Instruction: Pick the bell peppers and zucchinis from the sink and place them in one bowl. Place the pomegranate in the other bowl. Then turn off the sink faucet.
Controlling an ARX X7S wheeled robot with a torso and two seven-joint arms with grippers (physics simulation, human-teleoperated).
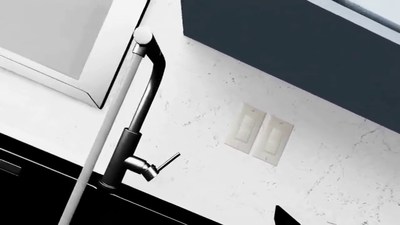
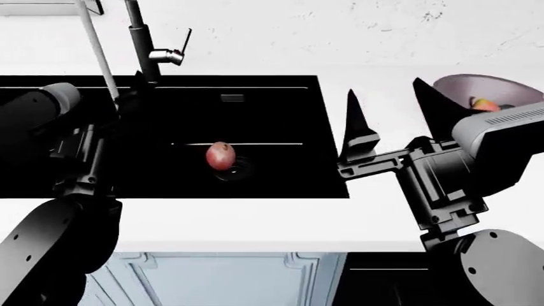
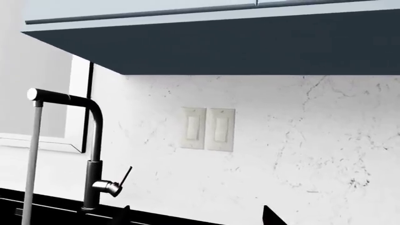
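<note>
A red pomegranate lies in the black sink near the drain. The faucet stands behind the sink, with its lever handle sticking out and a white stream of water running. My right gripper is open and empty above the counter, between the sink and a grey bowl holding coloured produce. My left gripper hovers over the sink's left part, near the faucet base. Only one of its fingertips shows, far off centre. The second bowl is out of view.
The left wrist view shows the faucet, its handle, the stream and wall switches. The right wrist view shows the faucet, its handle and a dark upper cabinet. White counter runs along the front.
</note>
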